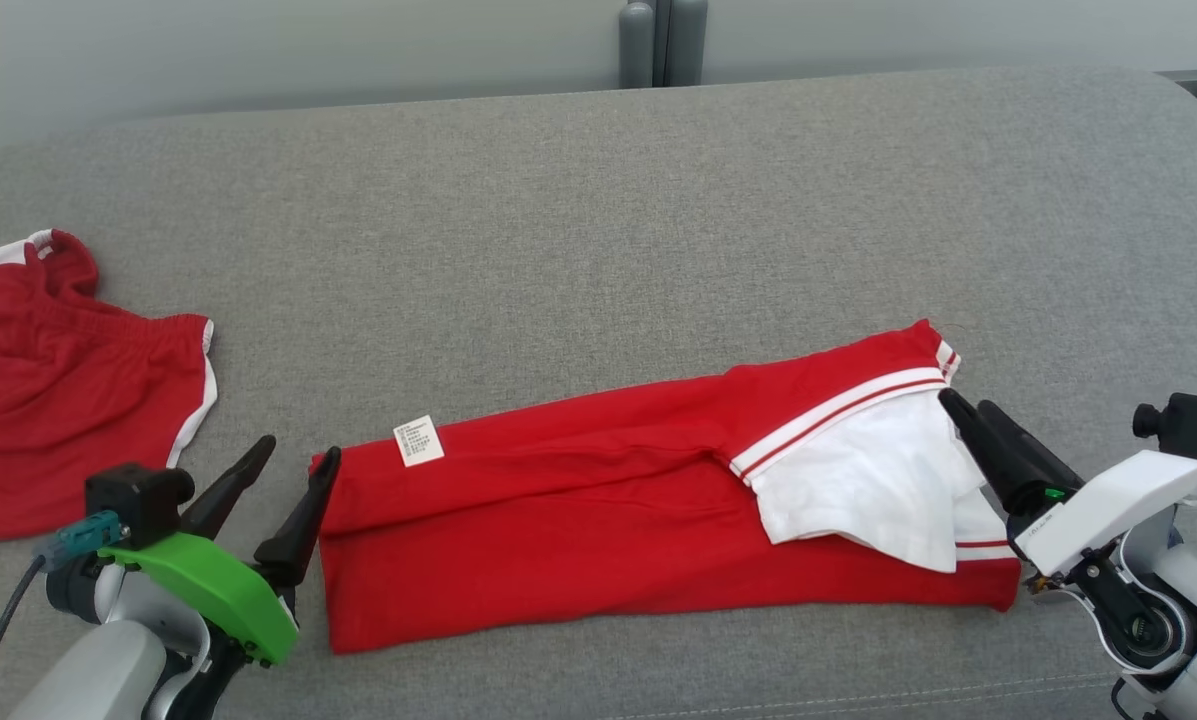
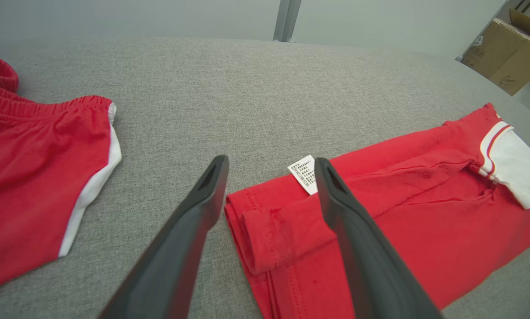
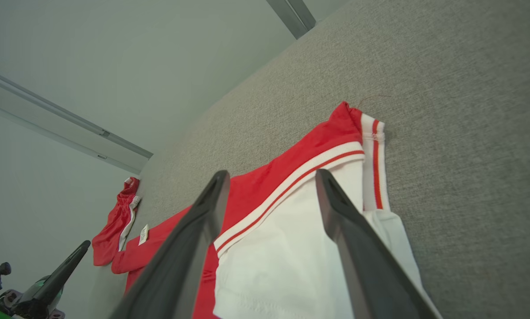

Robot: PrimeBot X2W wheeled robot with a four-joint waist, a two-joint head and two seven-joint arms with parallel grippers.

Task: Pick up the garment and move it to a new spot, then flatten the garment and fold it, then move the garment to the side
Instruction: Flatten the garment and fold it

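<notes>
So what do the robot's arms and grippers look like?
Both end in two long, dark fingers. The left gripper has a green cover, a black camera block and a teal-plugged cable on a pale grey forearm. The right gripper has a white housing with a green light.

On surface [image 1: 598, 200]: garment [image 1: 578, 530] centre-right; second garment [image 1: 58, 410] far left, well apart; left end effector [image 1: 300, 447], right end effector [image 1: 963, 400] at garment's ends.

It looks like a robot lab or test room. A broad work surface [image 1: 658, 200] is covered in plain grey woven fabric, with bare pale walls [image 1: 258, 40] behind it. A grey metal post [image 1: 663, 40] stands at twelve o'clock. In the left wrist view, a cardboard box [image 2: 504, 62] sits at about two o'clock.
</notes>
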